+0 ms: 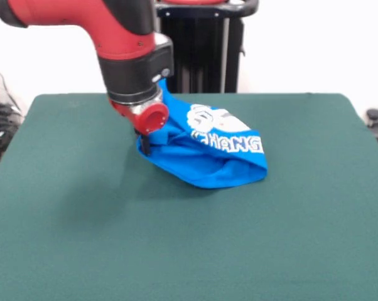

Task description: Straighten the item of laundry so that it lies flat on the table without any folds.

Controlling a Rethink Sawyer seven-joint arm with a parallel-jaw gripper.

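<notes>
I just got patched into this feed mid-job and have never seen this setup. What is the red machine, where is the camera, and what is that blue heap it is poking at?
The red and black machine is a robot arm that reaches down from above. At its lower end sits its gripper, the part that grasps.

The single picture comes from a camera across the table, facing the robot.

The dark green surface is the table. On it lies a bright blue T-shirt with a white graphic and block lettering. It is bunched up and folded over, not flat.

The gripper is down at the shirt's left edge as the picture shows it, against the cloth. The wrist hides most of it, but the jaws are closed on the cloth and hold it.
</notes>
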